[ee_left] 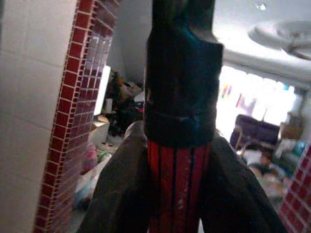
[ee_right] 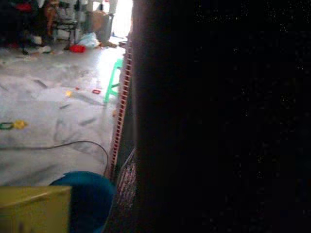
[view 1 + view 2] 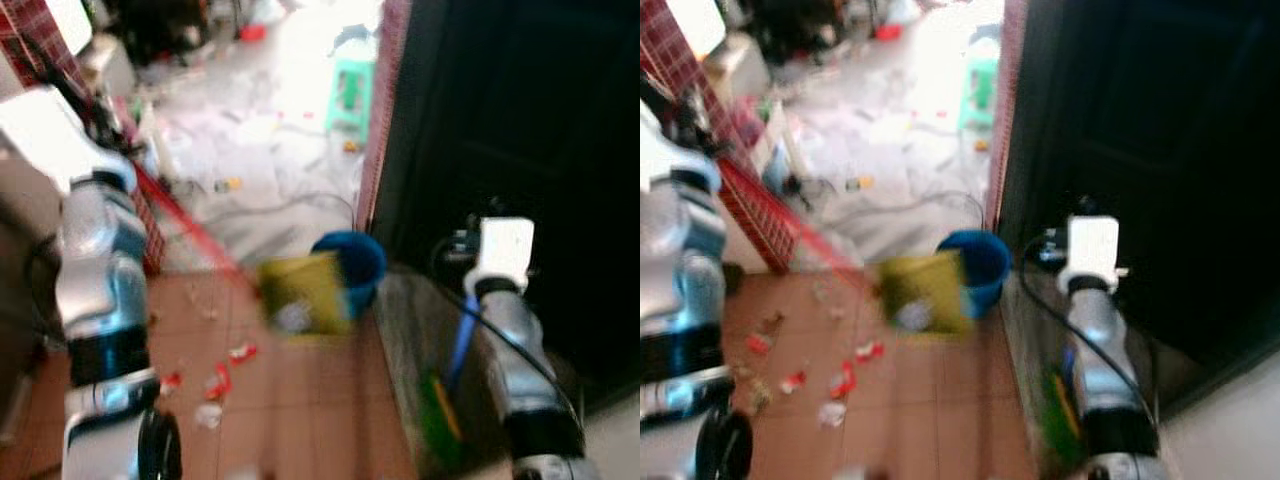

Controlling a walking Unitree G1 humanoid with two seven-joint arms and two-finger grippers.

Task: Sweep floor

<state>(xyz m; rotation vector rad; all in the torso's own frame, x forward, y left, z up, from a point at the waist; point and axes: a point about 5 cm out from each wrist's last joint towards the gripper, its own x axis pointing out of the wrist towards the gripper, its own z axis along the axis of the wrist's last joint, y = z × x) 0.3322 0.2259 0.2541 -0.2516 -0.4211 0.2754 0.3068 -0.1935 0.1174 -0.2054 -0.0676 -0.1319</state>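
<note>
My left gripper (image 1: 179,148) is shut on a red striped dustpan handle (image 1: 178,184) with a black cap, its fingers (image 1: 121,189) pressed on both sides. In the blurred eye views the red handle (image 3: 190,225) slants down from my left arm (image 3: 95,270) to a yellow dustpan held above the brown tiles. Red and white scraps of litter (image 3: 220,380) lie on the tiles in front of that dustpan. My right arm (image 3: 520,340) reaches forward along a dark wall. A blue stick with a green part (image 3: 455,360) shows under it.
A blue bucket (image 3: 355,265) stands right behind the yellow dustpan, at the foot of a red-tiled wall edge (image 3: 385,110). The dark wall (image 3: 520,120) is close on the right. A red-tiled pillar (image 3: 150,230) is on the left. On the pale floor beyond are a cable (image 3: 290,200), a green stool (image 3: 352,90) and clutter.
</note>
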